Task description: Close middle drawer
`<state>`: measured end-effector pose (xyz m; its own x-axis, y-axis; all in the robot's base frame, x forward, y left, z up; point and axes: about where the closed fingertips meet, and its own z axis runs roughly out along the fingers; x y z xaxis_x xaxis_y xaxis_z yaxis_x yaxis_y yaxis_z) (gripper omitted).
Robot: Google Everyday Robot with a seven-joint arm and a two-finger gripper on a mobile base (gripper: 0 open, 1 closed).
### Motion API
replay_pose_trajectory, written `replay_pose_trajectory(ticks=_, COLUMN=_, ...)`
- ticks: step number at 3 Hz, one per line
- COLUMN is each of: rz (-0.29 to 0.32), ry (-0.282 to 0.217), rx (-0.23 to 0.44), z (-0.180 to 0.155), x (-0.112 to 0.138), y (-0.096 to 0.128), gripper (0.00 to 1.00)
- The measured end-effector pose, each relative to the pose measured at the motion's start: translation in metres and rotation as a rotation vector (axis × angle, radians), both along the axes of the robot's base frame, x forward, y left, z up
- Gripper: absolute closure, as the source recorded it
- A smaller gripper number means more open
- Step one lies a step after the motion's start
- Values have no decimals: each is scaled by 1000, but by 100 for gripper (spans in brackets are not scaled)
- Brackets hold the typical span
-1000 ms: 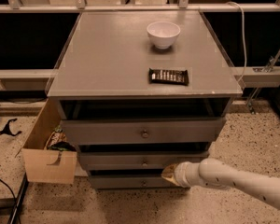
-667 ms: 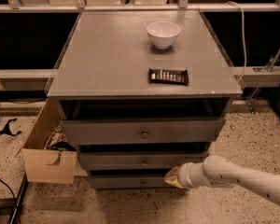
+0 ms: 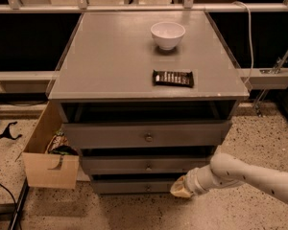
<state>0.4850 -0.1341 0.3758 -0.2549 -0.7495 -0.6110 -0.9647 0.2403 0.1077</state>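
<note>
The grey cabinet [image 3: 110,61] has three drawers. The top drawer front [image 3: 110,135] with its bigger knob stands out from the frame, with a dark gap above it. The middle drawer [image 3: 115,165] is a shallow grey front with a small round knob [image 3: 148,167] and a dark strip above it. The lowest drawer front [image 3: 125,186] is below. My gripper [image 3: 180,189], a tan tip on a white arm [image 3: 240,174], is low at the right. It is in front of the lowest drawer's right end, just under the middle drawer's right part.
A white bowl [image 3: 167,34] and a dark wrapped bar [image 3: 173,78] lie on the cabinet top. An open cardboard box [image 3: 48,169] with items stands on the floor against the cabinet's left side. A white cable [image 3: 250,37] hangs at the right.
My gripper has moved a little to the right, still at the lowest drawer's level. The drawers look unchanged.
</note>
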Motion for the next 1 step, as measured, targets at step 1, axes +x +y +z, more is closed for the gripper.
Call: replay_pose_trajectory(ticks=1, rz=0, ry=0, rx=0, z=0, x=0, y=0, gripper=59)
